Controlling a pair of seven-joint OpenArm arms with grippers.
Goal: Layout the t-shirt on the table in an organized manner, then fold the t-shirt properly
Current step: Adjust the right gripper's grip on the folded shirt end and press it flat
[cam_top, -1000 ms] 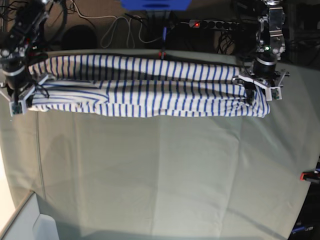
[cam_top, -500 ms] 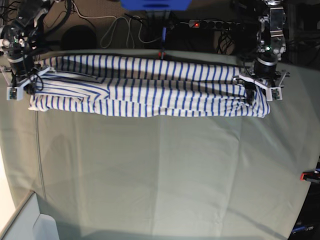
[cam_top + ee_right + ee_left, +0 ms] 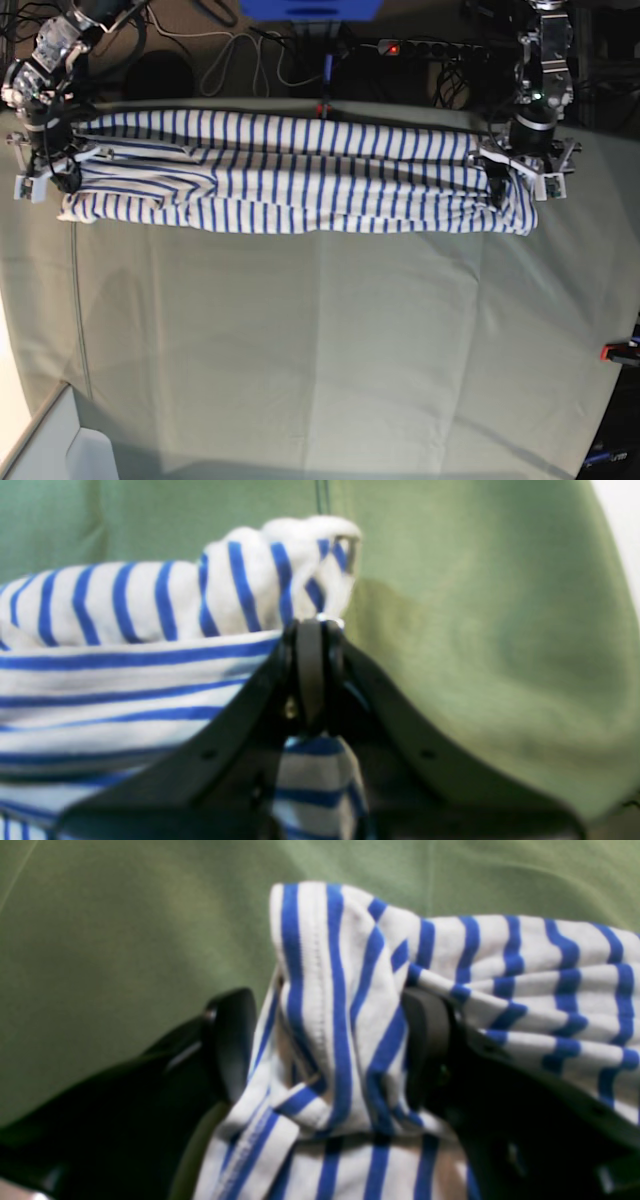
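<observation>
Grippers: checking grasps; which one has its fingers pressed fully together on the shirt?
The right gripper: its fingers meet on the t-shirt. The left gripper straddles a thick bunch.

A: Base view exposure?

B: Even and moderately bright over the table [image 3: 330,350]. A pale, overexposed strip sits at the table's lower-left corner. The background beyond the table's far edge is dark. Soft shadows lie along creases in the cloth. The table's far edge bows slightly.

A: Wrist views?

B: Both are soft. In the left wrist view the shirt [image 3: 345,1005] is moderately sharp; the dark fingers [image 3: 230,1040] beside it are blurred and underexposed. In the right wrist view the shirt [image 3: 150,630] is blurred, the fingers [image 3: 310,670] near black, and a white overexposed patch sits at the table's [image 3: 475,630] upper-right corner.
</observation>
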